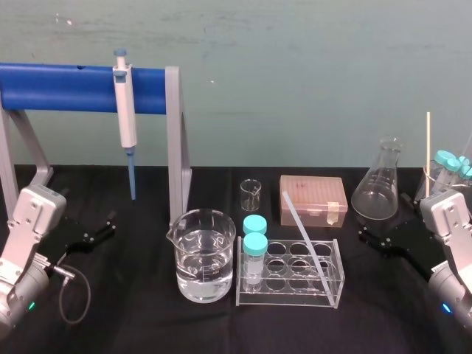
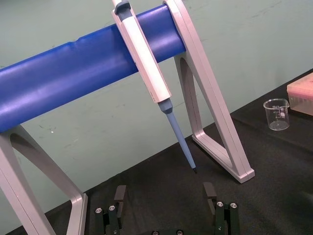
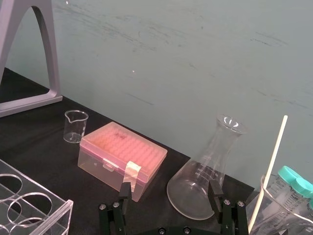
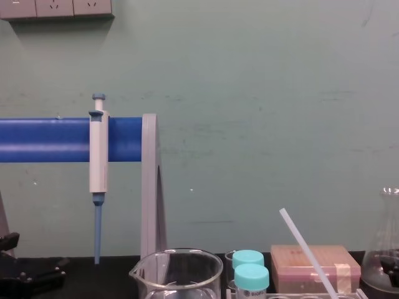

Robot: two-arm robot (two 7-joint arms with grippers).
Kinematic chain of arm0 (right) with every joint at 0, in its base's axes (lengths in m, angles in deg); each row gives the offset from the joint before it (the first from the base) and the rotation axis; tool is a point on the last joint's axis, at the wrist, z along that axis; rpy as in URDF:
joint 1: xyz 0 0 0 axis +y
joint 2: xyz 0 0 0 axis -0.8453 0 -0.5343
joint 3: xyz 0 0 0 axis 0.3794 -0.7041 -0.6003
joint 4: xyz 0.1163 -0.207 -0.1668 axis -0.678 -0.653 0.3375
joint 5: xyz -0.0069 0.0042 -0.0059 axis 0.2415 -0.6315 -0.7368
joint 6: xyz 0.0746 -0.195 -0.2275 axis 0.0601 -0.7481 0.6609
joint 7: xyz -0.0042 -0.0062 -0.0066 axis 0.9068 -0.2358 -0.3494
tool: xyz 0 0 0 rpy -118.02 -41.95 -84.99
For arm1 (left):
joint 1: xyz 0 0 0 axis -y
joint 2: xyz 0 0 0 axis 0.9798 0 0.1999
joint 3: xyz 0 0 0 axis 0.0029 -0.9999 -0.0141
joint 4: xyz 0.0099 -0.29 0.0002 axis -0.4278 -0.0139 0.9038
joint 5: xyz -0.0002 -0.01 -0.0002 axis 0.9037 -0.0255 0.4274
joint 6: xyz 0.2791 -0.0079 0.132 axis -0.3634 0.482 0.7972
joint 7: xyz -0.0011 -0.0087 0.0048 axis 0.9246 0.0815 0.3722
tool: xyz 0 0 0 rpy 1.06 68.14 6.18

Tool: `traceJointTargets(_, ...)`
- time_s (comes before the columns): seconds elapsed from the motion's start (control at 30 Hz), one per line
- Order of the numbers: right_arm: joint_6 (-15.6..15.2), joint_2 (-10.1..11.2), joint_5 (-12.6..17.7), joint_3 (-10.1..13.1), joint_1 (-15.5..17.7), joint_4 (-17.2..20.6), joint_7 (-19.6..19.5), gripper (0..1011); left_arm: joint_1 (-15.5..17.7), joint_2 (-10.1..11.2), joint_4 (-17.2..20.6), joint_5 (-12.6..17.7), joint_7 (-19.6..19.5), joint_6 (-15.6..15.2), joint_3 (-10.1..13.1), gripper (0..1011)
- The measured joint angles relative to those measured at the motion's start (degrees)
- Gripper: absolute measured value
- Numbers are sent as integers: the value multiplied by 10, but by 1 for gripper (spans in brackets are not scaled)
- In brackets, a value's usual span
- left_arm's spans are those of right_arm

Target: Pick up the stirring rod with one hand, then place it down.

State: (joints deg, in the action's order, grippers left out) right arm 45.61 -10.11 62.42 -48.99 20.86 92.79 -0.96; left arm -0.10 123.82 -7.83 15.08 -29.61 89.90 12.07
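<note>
so the stirring rod is sitting in the clear tube rack mid-table, tilted; lower end down in the right side of the rack, top end leaning up and to the left, in front of the pink box; nothing is gripping it. the left gripper is over at the far left of the table, low near the black cloth, under the blue bar where the pipette hangs; fingers spread wide, nothing between them. the right gripper is at the far right, just in front of the conical flask; also spread wide and empty, well apart from the rod. the beaker of water stands just left of the rack.
</note>
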Motion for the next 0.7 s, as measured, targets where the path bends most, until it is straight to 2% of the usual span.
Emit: traceJointTargets(0.7, 0, 0, 0, 0, 0, 0, 0, 1003, 0, 0, 0, 0, 0, 0, 0, 1000)
